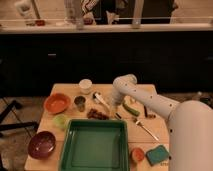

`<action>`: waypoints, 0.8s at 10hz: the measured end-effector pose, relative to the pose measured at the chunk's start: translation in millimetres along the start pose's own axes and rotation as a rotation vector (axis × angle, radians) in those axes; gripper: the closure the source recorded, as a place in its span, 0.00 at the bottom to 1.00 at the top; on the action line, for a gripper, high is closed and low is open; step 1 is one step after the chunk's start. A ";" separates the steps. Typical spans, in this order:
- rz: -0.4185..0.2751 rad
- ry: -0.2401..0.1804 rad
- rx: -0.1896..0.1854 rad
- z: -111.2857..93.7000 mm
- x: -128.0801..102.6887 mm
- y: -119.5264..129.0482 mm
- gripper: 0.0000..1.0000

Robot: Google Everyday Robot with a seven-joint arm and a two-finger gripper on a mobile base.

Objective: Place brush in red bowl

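The brush lies on the wooden table, its round head toward the back left and its white handle running toward the front right. My gripper hangs from the white arm directly over the handle's right part, hiding some of it. The red bowl sits upright at the table's left side, well left of the brush and gripper.
A white cup and a dark cup stand between bowl and brush. A light-green cup, maroon bowl, green tray, brown item, green vegetable, fork, orange cup and teal sponge are around.
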 end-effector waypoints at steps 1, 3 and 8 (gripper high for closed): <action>-0.003 0.004 -0.020 2.3 1.3 1.4 0.20; -0.025 0.011 -0.076 10.7 -1.2 3.7 0.20; -0.078 0.038 -0.147 19.5 -4.3 6.9 0.52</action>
